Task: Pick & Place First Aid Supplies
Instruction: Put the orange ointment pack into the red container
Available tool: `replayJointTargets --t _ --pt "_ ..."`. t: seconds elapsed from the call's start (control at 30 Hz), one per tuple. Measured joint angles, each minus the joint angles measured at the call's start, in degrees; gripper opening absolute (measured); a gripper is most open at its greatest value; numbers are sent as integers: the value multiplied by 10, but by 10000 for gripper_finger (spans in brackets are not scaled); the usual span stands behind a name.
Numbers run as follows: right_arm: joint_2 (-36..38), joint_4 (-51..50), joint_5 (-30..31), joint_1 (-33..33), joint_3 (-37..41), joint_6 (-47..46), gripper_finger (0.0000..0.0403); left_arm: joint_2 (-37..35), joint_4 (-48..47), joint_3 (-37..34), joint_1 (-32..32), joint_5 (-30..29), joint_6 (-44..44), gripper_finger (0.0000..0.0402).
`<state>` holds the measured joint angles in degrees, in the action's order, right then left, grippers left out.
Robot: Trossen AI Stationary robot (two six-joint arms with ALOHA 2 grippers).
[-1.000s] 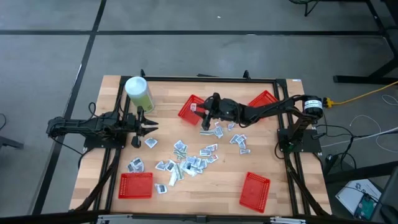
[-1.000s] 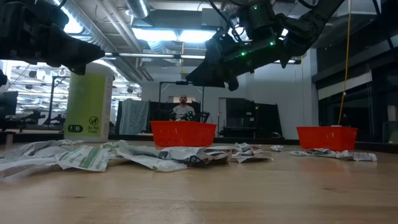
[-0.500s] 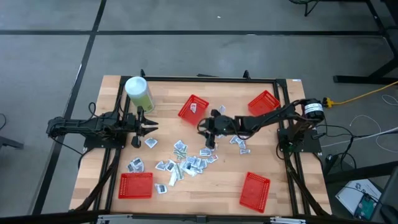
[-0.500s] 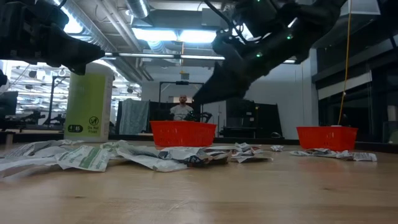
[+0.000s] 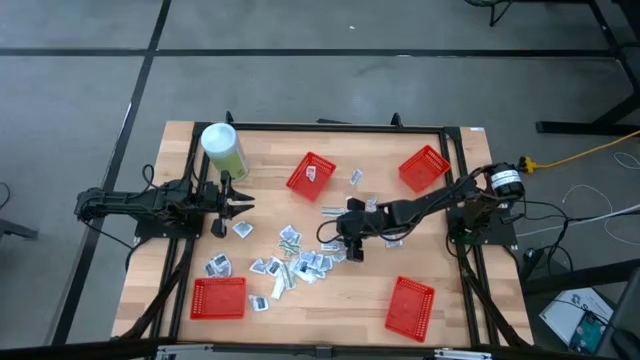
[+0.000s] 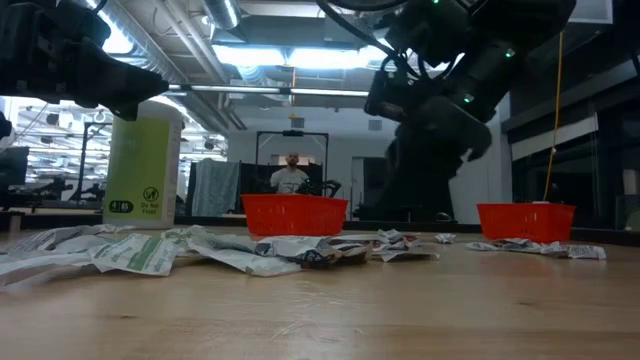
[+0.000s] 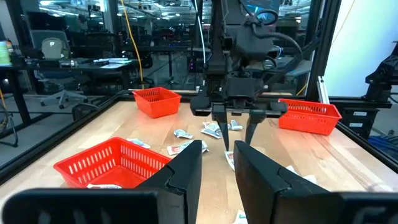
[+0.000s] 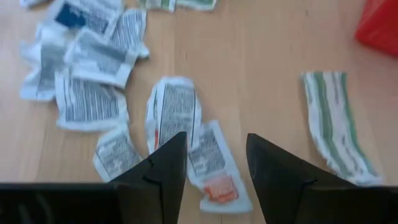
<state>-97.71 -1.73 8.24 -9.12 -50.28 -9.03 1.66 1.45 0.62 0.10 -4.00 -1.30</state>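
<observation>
Since the earlier frames, seen from above, the right gripper [image 5: 352, 250] has swung away from the far red basket [image 5: 310, 174] and come down over the middle of the table [image 5: 440, 260], where the first aid supplies [image 5: 300, 262] lie scattered between the four baskets; the left gripper [image 5: 240, 200] waits at the left edge beside the pale-green canister [image 5: 223, 148], part open and holding nothing. At table height, the right arm hangs dark above the packets [image 6: 270, 250], just behind the pile, not yet touching them. Across the table, the left wrist view shows the right gripper [image 7: 236, 134] pointing down at a slant with its fingers spread and nothing between them, a little above the wood. Looking past its own fingers, the right wrist view shows two white printed packets [image 8: 174, 112] directly beneath, one overlapping a smaller packet with an orange mark [image 8: 214, 168], and a green-striped strip [image 8: 336, 130] well apart. I judge this the approach for another pick: the next move calls for lowering onto one flat packet only, closing, then carrying it to a basket.
</observation>
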Motion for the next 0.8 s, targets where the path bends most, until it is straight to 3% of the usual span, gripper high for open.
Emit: replayJointTargets --t 0.23,0.5,0.8 --pt "2 -35 4 -6 0 5 165 0 0 0 0 0 0 88" --pt "44 -104 128 -5 0 4 165 0 0 0 0 0 0 88" --pt "17 -129 184 -5 0 36 165 0 0 0 0 0 0 88"
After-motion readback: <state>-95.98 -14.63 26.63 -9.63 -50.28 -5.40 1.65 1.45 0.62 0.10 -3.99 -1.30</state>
